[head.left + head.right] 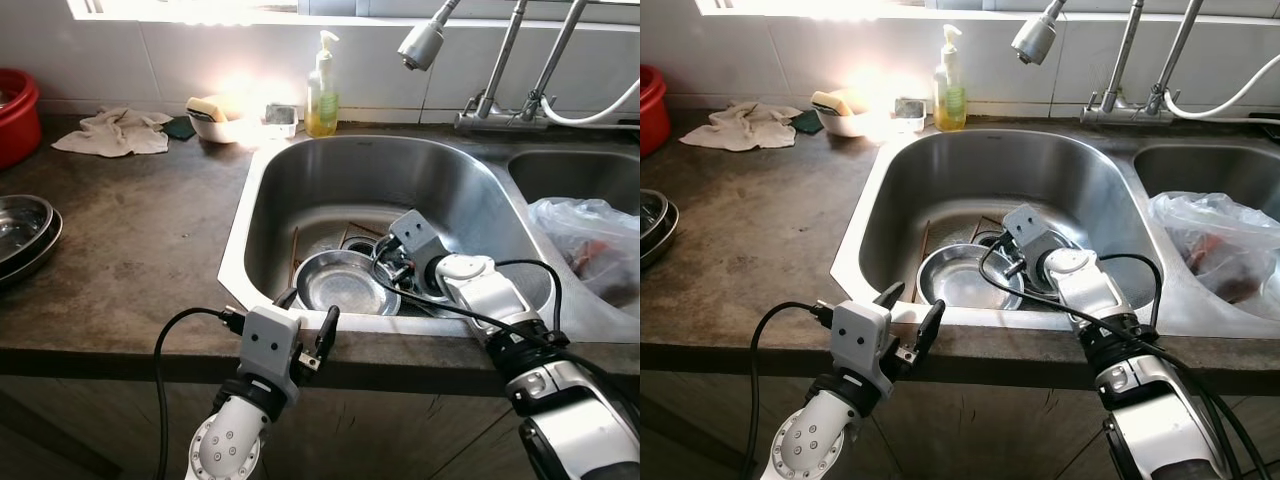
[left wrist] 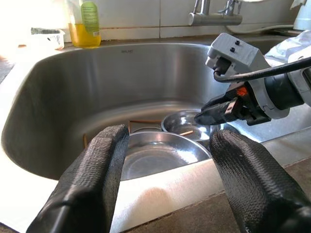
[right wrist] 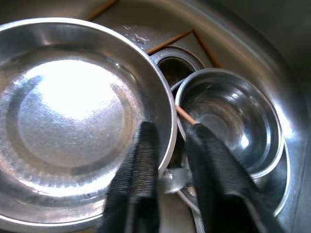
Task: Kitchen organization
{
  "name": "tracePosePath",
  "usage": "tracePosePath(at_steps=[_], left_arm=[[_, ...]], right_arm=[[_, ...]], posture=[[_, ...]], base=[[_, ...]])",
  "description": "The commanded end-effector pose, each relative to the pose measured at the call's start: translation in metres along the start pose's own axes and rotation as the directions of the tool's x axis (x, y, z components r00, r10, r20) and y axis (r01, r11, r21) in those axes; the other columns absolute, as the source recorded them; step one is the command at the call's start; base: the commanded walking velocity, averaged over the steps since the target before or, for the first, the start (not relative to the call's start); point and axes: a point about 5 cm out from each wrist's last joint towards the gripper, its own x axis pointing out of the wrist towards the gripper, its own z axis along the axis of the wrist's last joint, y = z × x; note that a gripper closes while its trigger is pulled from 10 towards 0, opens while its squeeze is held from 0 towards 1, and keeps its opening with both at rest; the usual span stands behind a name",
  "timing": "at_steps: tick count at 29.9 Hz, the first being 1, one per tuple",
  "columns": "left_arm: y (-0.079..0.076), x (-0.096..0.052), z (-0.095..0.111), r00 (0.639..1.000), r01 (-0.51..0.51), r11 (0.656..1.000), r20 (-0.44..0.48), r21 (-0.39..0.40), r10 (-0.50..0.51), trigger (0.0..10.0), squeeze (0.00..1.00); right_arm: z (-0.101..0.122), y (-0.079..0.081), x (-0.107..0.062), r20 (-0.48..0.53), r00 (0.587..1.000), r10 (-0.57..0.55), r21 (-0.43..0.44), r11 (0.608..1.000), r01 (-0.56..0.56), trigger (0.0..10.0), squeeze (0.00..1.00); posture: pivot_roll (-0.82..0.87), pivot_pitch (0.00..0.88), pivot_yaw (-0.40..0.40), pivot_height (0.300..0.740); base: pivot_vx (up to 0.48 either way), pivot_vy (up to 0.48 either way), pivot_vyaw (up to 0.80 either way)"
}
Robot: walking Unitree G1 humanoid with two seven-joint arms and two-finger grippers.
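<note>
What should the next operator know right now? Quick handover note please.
Right hand: down in the sink, fingers straddling the rim of the steel plate, not clamped.
Left hand: open, at the sink's front edge, empty.
Also in the sink: small steel bowl beside the plate, chopsticks under them.
Steel dishes are stacked on the counter to the robot's left.
Done: nothing lifted out yet.
Left: grip the plate, take it out, then the bowl.
</note>
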Motion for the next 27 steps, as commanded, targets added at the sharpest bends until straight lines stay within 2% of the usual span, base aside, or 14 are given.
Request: tracePosePath(at_steps=[1, 6, 7, 8, 9, 12, 13, 14, 18, 21, 22, 24, 26, 27], left_arm=[[-0.001, -0.001, -0.002, 1.0, 0.008, 1.0, -0.023, -0.004, -0.008, 10.0, 0.0], [-0.001, 0.0, -0.003, 1.0, 0.011, 1.0, -0.026, -0.003, -0.011, 10.0, 0.0], [-0.001, 0.001, -0.003, 1.0, 0.011, 1.0, -0.026, 0.0, -0.011, 10.0, 0.0], [0.0, 0.002, -0.004, 1.0, 0.011, 1.0, -0.026, 0.001, -0.011, 10.0, 0.0], [0.0, 0.002, -0.004, 1.0, 0.011, 1.0, -0.026, 0.001, -0.011, 10.0, 0.0], [0.001, 0.004, -0.004, 1.0, 0.009, 1.0, -0.025, 0.001, -0.009, 10.0, 0.0], [0.001, 0.006, -0.004, 1.0, 0.009, 1.0, -0.024, 0.0, -0.009, 10.0, 0.0], [0.002, 0.006, -0.004, 1.0, 0.009, 1.0, -0.023, -0.001, -0.009, 10.0, 0.0], [0.003, 0.01, -0.006, 1.0, 0.014, 1.0, -0.026, 0.002, -0.014, 10.0, 0.0], [0.003, 0.012, -0.007, 1.0, 0.021, 1.0, -0.024, 0.0, -0.021, 10.0, 0.0], [0.004, 0.014, -0.006, 1.0, 0.024, 1.0, -0.02, -0.002, -0.024, 10.0, 0.0], [0.005, 0.016, -0.006, 1.0, 0.024, 1.0, -0.018, -0.005, -0.024, 10.0, 0.0], [0.007, 0.018, -0.006, 1.0, 0.014, 1.0, -0.021, 0.004, -0.014, 10.0, 0.0], [0.008, 0.02, -0.006, 1.0, 0.013, 1.0, -0.017, 0.008, -0.013, 10.0, 0.0]], right_arm=[[0.001, -0.006, -0.002, 0.021, 0.999, -0.03, 0.005, 1.0, 0.03, 10.0, 1.0], [0.006, -0.011, -0.005, 0.057, 0.996, -0.068, 0.017, 0.998, 0.068, 10.0, 1.0], [0.015, -0.013, -0.011, 0.134, 0.987, -0.094, 0.009, 0.996, 0.093, 10.0, 0.0], [0.021, -0.017, -0.016, 0.193, 0.971, -0.138, 0.02, 0.99, 0.137, 10.0, 0.0], [0.021, -0.017, -0.016, 0.193, 0.971, -0.138, 0.02, 0.99, 0.137, 10.0, 0.0], [0.036, -0.022, -0.034, 0.345, 0.912, -0.222, 0.096, 0.975, 0.201, 10.0, 0.0], [0.043, -0.02, -0.047, 0.43, 0.868, -0.249, 0.152, 0.967, 0.202, 10.0, 0.0], [0.046, -0.019, -0.054, 0.469, 0.843, -0.262, 0.172, 0.964, 0.204, 10.0, 0.0], [0.047, -0.008, -0.08, 0.573, 0.763, -0.3, 0.222, 0.953, 0.209, 10.0, 0.0], [0.039, 0.002, -0.091, 0.613, 0.716, -0.334, 0.29, 0.938, 0.19, 10.0, 0.0], [0.028, 0.012, -0.099, 0.627, 0.696, -0.351, 0.317, 0.93, 0.184, 10.0, 0.0], [0.022, 0.018, -0.101, 0.625, 0.697, -0.353, 0.317, 0.93, 0.187, 10.0, 0.0], [0.016, 0.023, -0.103, 0.612, 0.695, -0.378, 0.378, 0.912, 0.163, 10.0, 0.0], [0.008, 0.031, -0.109, 0.599, 0.698, -0.393, 0.4, 0.902, 0.165, 10.0, 0.0]], posture=[[0.16, 0.127, -0.049, 0.74], [0.15, 0.117, -0.05, 0.74], [0.16, 0.112, -0.052, 0.74], [0.15, 0.103, -0.049, 0.74], [0.15, 0.103, -0.049, 0.74], [0.15, 0.089, -0.047, 0.74], [0.14, 0.075, -0.042, 0.74], [0.14, 0.07, -0.04, 0.74], [0.13, 0.047, -0.032, 0.74], [0.11, 0.022, -0.024, 0.74], [0.1, 0.01, -0.02, 0.74], [0.1, 0.007, -0.02, 0.74], [0.1, 0.0, -0.019, 0.74], [0.1, 0.0, -0.019, 0.74]], base=[[0.0, 0.0, 0.0], [0.0, 0.0, 0.0], [0.0, 0.0, 0.0], [0.0, 0.0, 0.0], [0.0, 0.0, 0.0], [0.0, 0.0, 0.0], [0.0, 0.0, 0.0], [0.0, 0.0, 0.0], [0.0, 0.0, 0.0], [0.0, 0.0, 0.0], [0.0, 0.0, 0.0], [0.0, 0.0, 0.0], [0.0, 0.0, 0.0], [0.0, 0.0, 0.0]])
